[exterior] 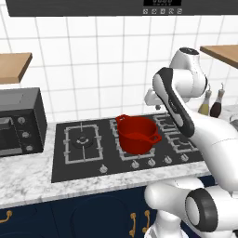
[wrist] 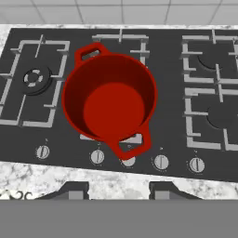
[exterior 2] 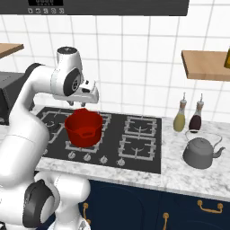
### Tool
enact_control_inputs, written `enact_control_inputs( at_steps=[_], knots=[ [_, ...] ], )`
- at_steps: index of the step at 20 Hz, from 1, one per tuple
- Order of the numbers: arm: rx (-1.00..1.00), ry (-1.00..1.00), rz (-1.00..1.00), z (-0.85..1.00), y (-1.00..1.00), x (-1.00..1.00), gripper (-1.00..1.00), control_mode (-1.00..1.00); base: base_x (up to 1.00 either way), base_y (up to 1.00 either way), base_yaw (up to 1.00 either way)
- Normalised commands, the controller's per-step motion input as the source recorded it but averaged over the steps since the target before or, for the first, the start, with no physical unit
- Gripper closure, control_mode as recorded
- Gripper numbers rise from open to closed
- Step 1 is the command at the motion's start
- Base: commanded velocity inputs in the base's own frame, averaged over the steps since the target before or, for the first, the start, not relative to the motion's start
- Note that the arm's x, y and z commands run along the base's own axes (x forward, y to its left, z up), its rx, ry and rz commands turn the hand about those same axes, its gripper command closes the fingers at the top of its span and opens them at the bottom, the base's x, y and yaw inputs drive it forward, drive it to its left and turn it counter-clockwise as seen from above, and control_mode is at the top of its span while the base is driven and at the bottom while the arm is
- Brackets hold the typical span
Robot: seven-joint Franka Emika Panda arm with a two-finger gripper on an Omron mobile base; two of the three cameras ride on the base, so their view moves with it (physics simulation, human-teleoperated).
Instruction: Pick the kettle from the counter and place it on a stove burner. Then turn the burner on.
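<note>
The silver-grey kettle (exterior 2: 201, 153) stands upright on the marbled counter (exterior 2: 179, 176), to the right of the black cooktop. My gripper (exterior 2: 84, 102) hangs well to the kettle's left, above the red pot (exterior 2: 83, 127), and touches neither. In the hand view its fingertips (wrist: 74, 190) stand apart with nothing between them, so the gripper (wrist: 118, 191) is open, looking down on the pot (wrist: 109, 101). The large stove burner (exterior: 83, 141) with its wide square grate lies bare at the cooktop's left end, also seen in the hand view (wrist: 34, 78).
The red pot (exterior: 136, 134) sits on the middle burners. A row of knobs (wrist: 96, 157) runs along the cooktop's front edge. Two bottles (exterior 2: 188, 117) stand behind the kettle. A dark oven box (exterior: 18, 122) sits left of the cooktop. Wooden shelves (exterior 2: 206, 65) hang on both sides.
</note>
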Motion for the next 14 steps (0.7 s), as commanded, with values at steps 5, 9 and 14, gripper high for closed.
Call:
enact_control_inputs(
  at_steps=[5,9,14],
  knots=[
    [0.00,0.00,-0.03,-0.02,-0.33,-0.40,-1.00,-1.00,0.00,0.00,0.00],
    [0.01,-0.02,-0.10,-0.13,-0.65,-0.69,-1.00,-1.00,0.00,0.00,0.00],
    [0.00,-0.06,-0.18,-0.29,-0.77,-0.59,-1.00,-1.00,0.00,0.00,0.00]
  ],
)
